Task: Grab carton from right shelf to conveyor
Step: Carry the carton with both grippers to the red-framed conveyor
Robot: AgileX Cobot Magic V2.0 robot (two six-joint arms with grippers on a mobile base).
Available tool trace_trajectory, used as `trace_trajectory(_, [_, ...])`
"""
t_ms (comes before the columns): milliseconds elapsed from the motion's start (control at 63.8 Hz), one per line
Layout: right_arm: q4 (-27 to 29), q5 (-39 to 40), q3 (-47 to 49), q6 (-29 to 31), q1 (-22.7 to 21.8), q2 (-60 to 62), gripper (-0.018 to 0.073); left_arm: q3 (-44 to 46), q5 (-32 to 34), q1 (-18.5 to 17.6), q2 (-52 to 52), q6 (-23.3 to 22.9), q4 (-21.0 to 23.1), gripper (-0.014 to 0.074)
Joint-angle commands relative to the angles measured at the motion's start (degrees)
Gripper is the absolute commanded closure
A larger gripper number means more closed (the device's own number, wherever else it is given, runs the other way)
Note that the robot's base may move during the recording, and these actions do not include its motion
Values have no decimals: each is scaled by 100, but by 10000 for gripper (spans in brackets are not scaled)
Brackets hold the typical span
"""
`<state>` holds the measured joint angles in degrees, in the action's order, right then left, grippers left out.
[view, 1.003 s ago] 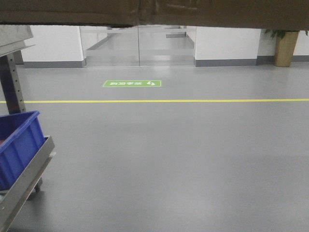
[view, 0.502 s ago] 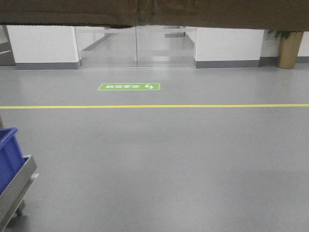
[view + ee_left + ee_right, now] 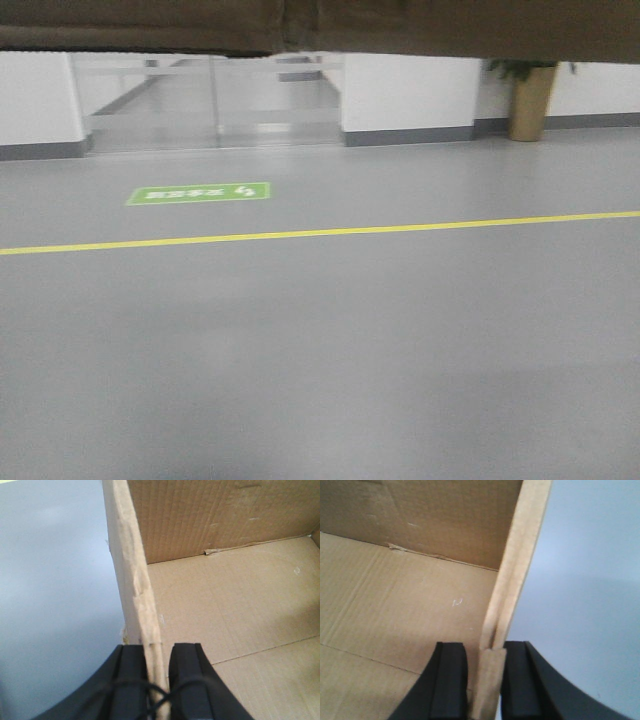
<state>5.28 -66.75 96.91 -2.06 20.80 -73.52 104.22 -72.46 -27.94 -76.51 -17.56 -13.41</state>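
Observation:
The brown carton (image 3: 320, 25) fills the top strip of the front view, held up above the floor. In the left wrist view my left gripper (image 3: 157, 657) is shut on the carton's left wall (image 3: 135, 580), one black finger outside and one inside the open box. Seen from the right wrist, my right gripper (image 3: 485, 657) is shut on the carton's right wall (image 3: 520, 555) the same way. The box's bare cardboard bottom (image 3: 395, 610) shows in both wrist views. The right shelf and the conveyor are out of view.
Smooth grey floor (image 3: 330, 350) lies ahead, crossed by a yellow line (image 3: 320, 233) with a green floor sign (image 3: 198, 193) beyond it. Glass doors (image 3: 215, 100) and white walls stand at the back, and a tan planter (image 3: 530, 100) is at the far right.
The view has swung to the right: the shelf and blue bin at the left edge have slid out of frame, and the green sign and doors have shifted left. Both grips on the carton are unchanged.

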Motion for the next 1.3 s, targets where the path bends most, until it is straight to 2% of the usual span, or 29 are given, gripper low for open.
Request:
trace_trajectory(0, [-30,174,12,147,-2,49,626,48,250,-41,59,44,13,612])
trace_trajectory(674, [-30,174,12,147,-2,49,626,48,250,-41,59,44,-55,612])
trace_trajectory(1019, [-17,173,12,147,-2,49,626,48,250,-41,59,44,-392,612])
trace_trajectory(1285, [-17,173,12,147,-2,49,626,48,250,-41,59,44,-478,612])
